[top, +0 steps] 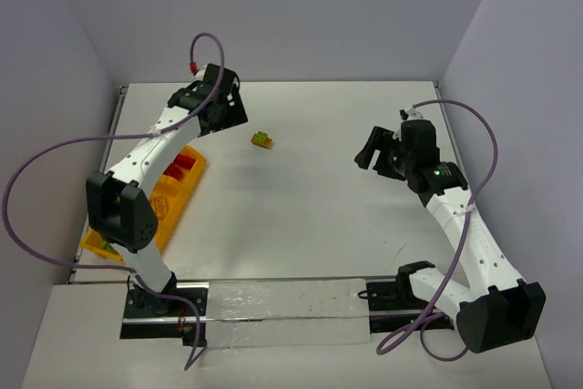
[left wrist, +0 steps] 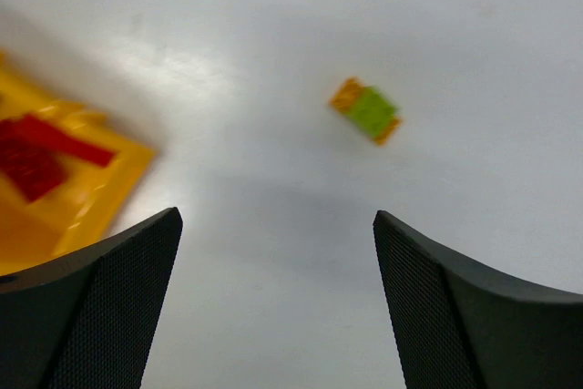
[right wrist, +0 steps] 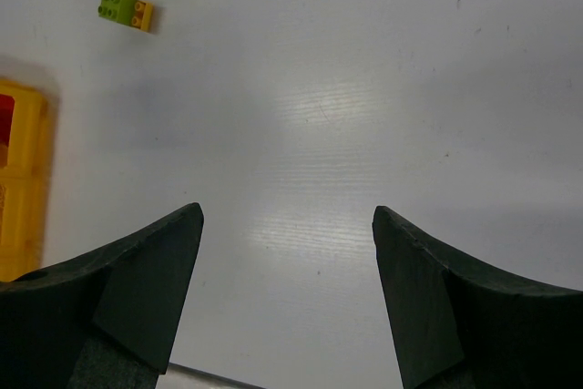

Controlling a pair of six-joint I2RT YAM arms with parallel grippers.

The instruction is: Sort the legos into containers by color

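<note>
A lime green and yellow lego clump [top: 262,139] lies alone on the white table, seen also in the left wrist view [left wrist: 366,110] and the right wrist view [right wrist: 126,9]. The orange-yellow tray of containers [top: 165,208] runs along the left side; its far compartment holds red legos [top: 182,166] [left wrist: 36,157]. My left gripper [top: 228,108] [left wrist: 278,225] hangs open and empty over the table, between the tray's far end [left wrist: 100,198] and the clump. My right gripper [top: 372,150] [right wrist: 287,216] stands open and empty on the right, well away from the clump.
The left arm [top: 123,198] covers the middle of the tray. A bit of green [top: 108,246] shows in the tray's near end. A metal rail [top: 273,298] crosses the near edge between the arm bases. Grey walls close in three sides.
</note>
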